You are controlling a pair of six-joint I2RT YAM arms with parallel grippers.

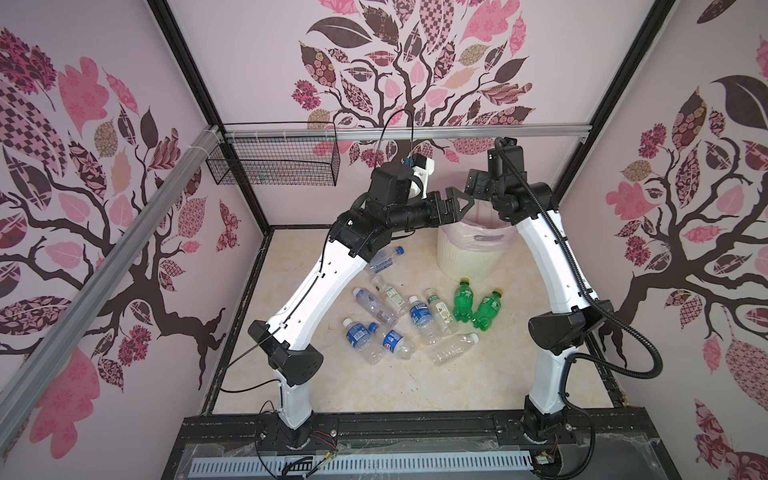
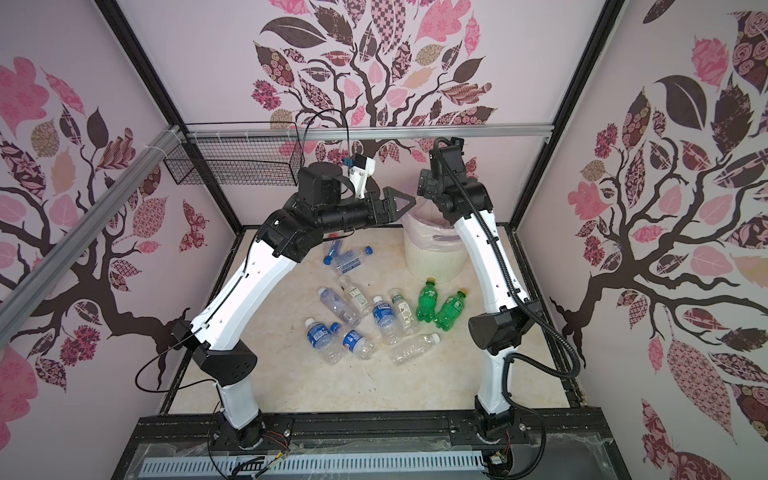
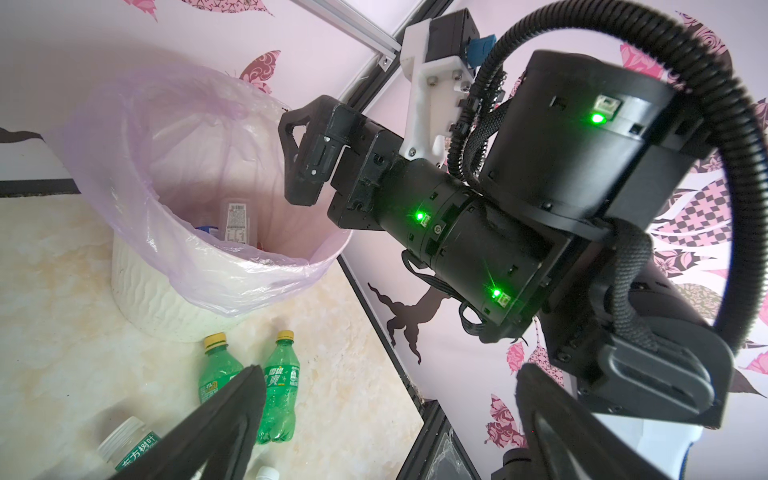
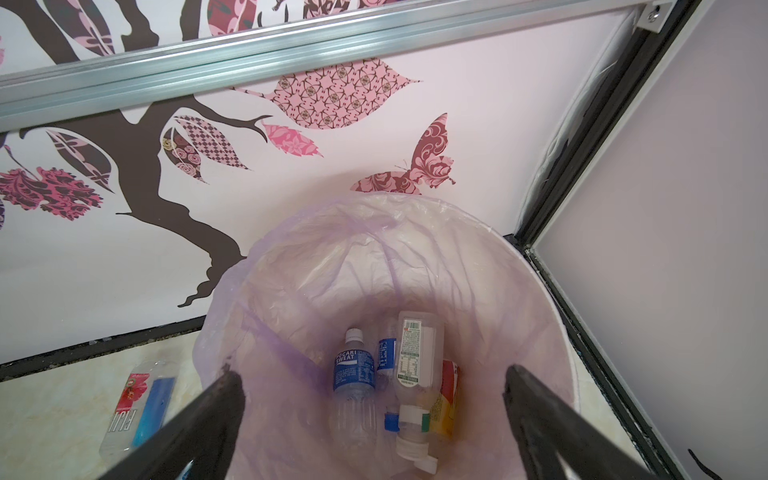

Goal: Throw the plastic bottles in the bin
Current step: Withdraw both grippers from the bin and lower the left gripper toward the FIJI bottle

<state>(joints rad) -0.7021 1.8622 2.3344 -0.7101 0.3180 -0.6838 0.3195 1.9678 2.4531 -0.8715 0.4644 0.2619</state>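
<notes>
The bin (image 1: 465, 262) stands at the back right, cream ribbed, lined with a pale pink bag. Inside it lie several plastic bottles, among them a blue-labelled one (image 4: 353, 374) and a clear white-labelled one (image 4: 415, 361). My right gripper (image 4: 374, 386) hangs open above the bin's mouth, nothing between its fingers. My left gripper (image 3: 390, 374) is open and empty too, held high just left of the bin (image 3: 166, 299) and close to the right gripper (image 1: 478, 187). Several bottles lie on the floor, including two green ones (image 1: 463, 301) (image 1: 488, 309) with yellow caps.
A black wire mesh basket (image 1: 274, 166) hangs on the back wall at the left. A clear bottle (image 4: 133, 407) with a red and blue label lies on the floor beside the bin. Patterned walls close in the marble-look floor (image 1: 374, 382) on three sides.
</notes>
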